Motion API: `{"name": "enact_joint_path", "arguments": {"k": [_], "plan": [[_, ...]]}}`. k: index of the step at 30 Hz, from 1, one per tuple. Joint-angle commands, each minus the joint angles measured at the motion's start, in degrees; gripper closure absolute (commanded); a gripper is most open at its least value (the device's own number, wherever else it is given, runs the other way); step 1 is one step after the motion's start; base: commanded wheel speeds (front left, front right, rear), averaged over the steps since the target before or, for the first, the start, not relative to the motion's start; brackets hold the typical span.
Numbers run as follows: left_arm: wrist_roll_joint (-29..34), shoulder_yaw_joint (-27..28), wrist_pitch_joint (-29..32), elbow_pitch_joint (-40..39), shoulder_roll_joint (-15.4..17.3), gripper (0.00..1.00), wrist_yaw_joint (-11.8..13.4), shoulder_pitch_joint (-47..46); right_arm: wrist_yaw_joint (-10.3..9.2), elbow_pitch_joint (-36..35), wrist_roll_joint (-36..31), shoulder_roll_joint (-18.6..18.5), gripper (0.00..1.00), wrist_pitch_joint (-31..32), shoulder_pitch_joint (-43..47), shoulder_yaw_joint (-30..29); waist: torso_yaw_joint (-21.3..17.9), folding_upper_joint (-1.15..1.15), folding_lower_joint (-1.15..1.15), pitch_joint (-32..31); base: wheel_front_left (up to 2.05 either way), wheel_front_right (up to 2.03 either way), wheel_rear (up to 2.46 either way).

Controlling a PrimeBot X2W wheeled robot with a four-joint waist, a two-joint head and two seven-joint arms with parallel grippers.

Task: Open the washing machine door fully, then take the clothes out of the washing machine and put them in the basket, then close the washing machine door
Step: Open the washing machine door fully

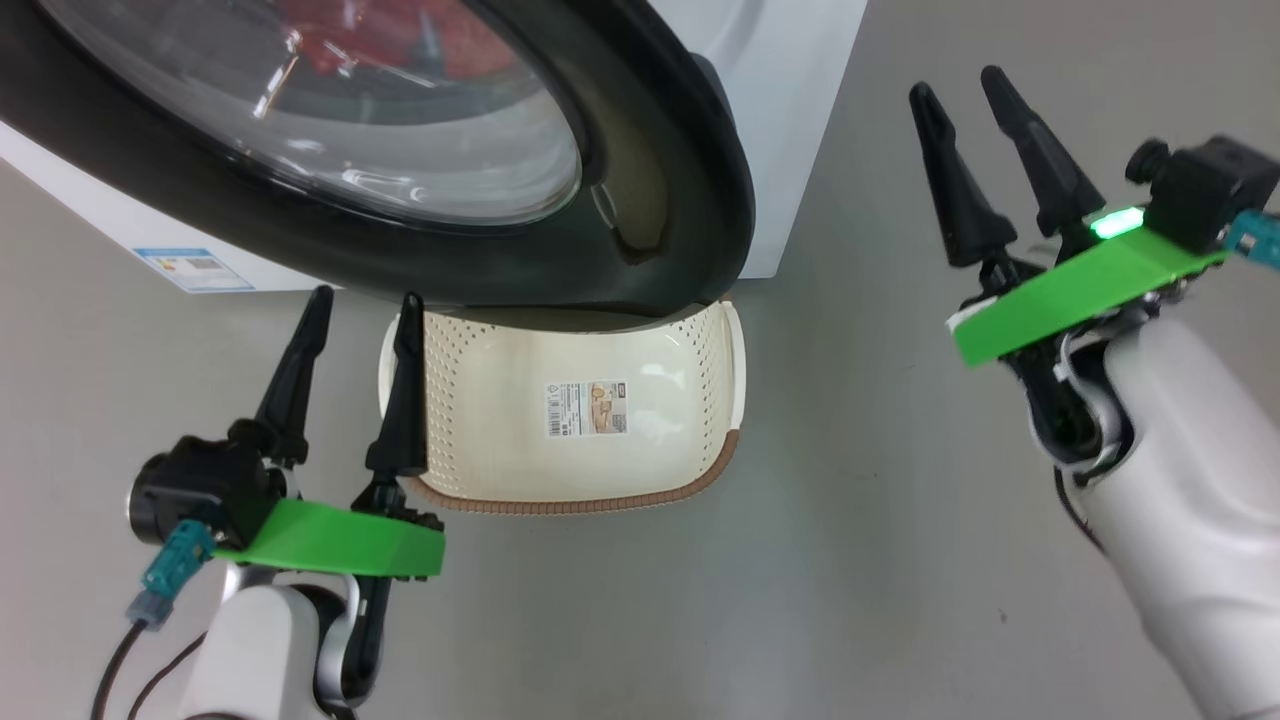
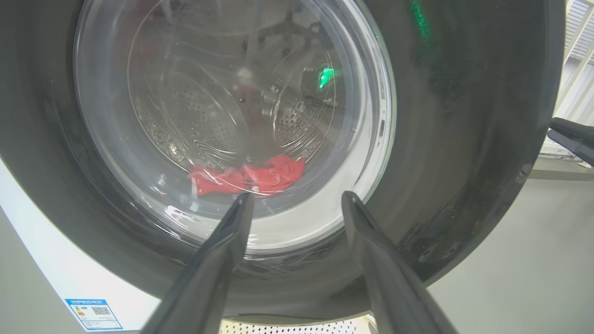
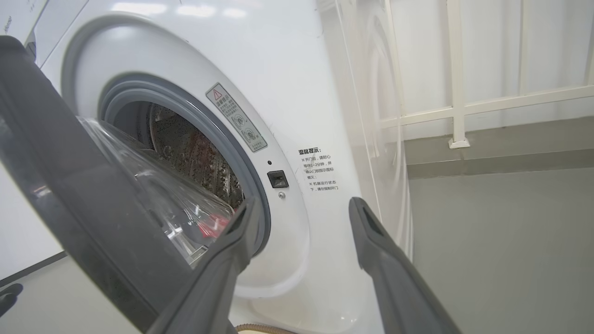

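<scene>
The door stands partly open, hinged at the washer's left, its free edge swung out toward the camera and its glass bowl facing the drum. Red clothes lie at the drum's bottom. The basket sits on the floor at the washer's front, mouth up, long axis running left to right, its far rim under the door. Both grippers hang wide and empty: the left gripper just beside the basket's left rim, the right gripper off the washer's right corner.
</scene>
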Motion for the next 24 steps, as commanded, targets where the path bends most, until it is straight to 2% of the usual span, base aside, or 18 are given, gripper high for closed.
{"name": "enact_joint_path", "arguments": {"k": [1, 7, 12, 24], "plan": [[0.6, 1.9, -0.4, -1.6, 1.4, 0.0, 0.4, 0.6, 0.29, -2.4, -4.0, 1.9, 0.0, -0.3, 3.8, -1.6, -0.1, 0.0, 0.0, -0.3, 0.0, 0.0, 0.0], [0.5, 1.8, -0.4, -1.6, 1.4, 0.0, 0.6, 0.9, 0.29, -7.1, -18.3, 5.2, 0.0, -0.3, 9.7, -7.2, 0.1, 0.0, 0.0, -1.5, 0.0, 0.0, 0.0], [0.5, 2.1, -0.4, -1.8, 1.4, 0.0, 0.9, 1.5, 0.29, -12.2, -27.2, 7.7, 0.0, -0.3, 14.6, -10.9, 0.3, 0.0, 0.0, -2.5, 0.0, 0.0, 0.0], [0.7, 2.1, -0.4, -2.0, 1.4, 0.0, 0.9, 2.7, 0.29, -17.9, -33.9, 10.8, 0.0, -0.3, 21.8, -14.5, 0.2, 0.0, 0.0, -4.1, 0.0, 0.0, 0.0]]}}
